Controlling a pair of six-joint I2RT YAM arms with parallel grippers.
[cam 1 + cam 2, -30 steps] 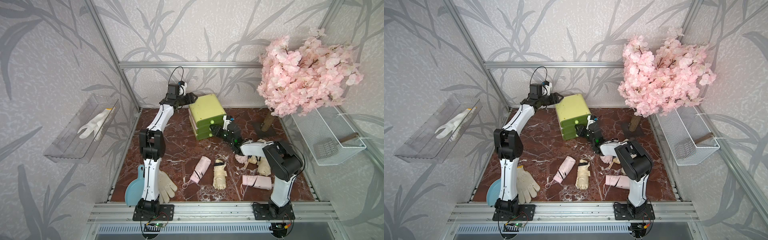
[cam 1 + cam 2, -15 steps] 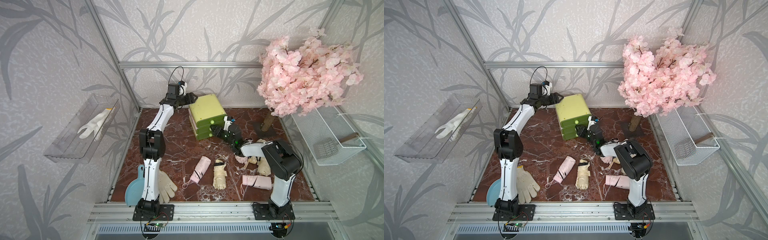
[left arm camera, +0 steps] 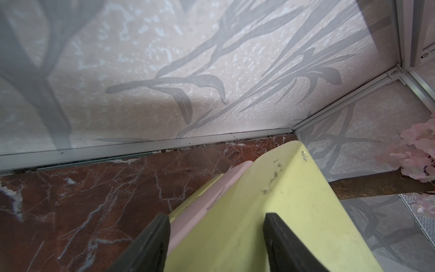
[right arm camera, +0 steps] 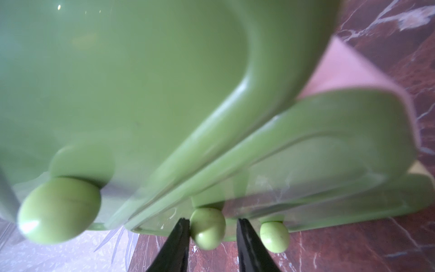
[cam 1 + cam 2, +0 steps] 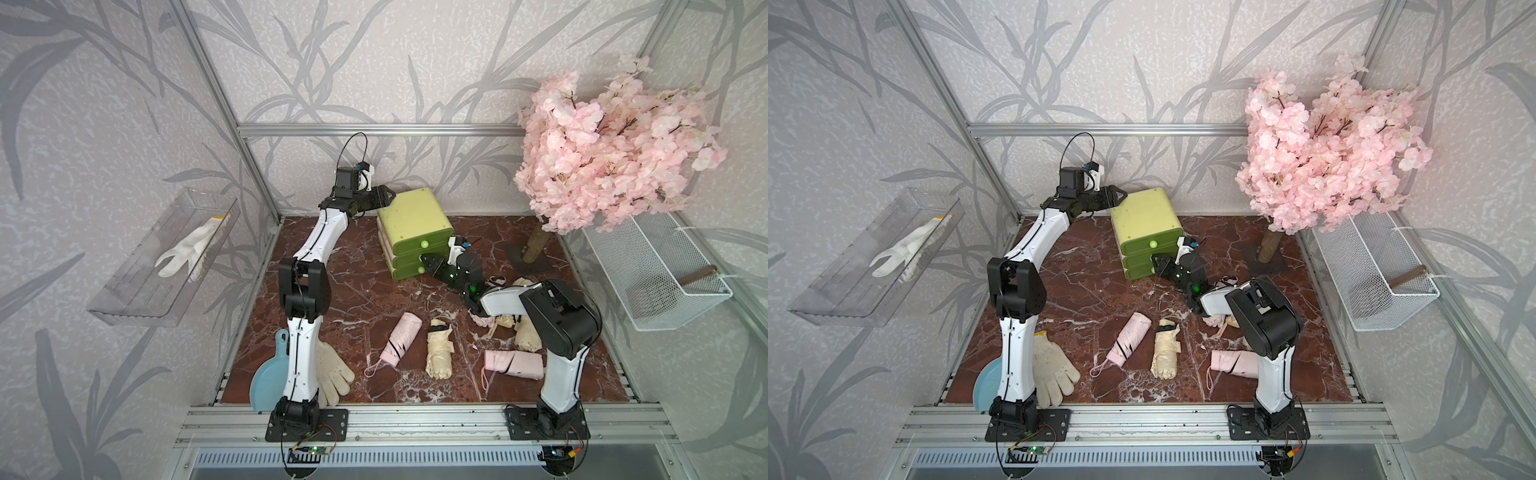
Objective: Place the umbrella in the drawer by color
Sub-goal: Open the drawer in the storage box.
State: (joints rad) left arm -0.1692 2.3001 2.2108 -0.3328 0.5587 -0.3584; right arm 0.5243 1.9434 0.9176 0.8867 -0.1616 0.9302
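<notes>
red-brown marble tabletop (image 5: 365, 291) under drawer (image 5: 413, 216), grey leaf-pattern walls (image 5: 415, 62)

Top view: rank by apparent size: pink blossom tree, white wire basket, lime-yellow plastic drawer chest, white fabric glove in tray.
1. pink blossom tree
2. white wire basket
3. lime-yellow plastic drawer chest
4. white fabric glove
The basket is wall-mounted, possibly nearer the camera; apparent size only.

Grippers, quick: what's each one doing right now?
Left gripper: part shut, gripping the top back edge of the drawer chest.
Right gripper: part open around the middle knob.
</notes>
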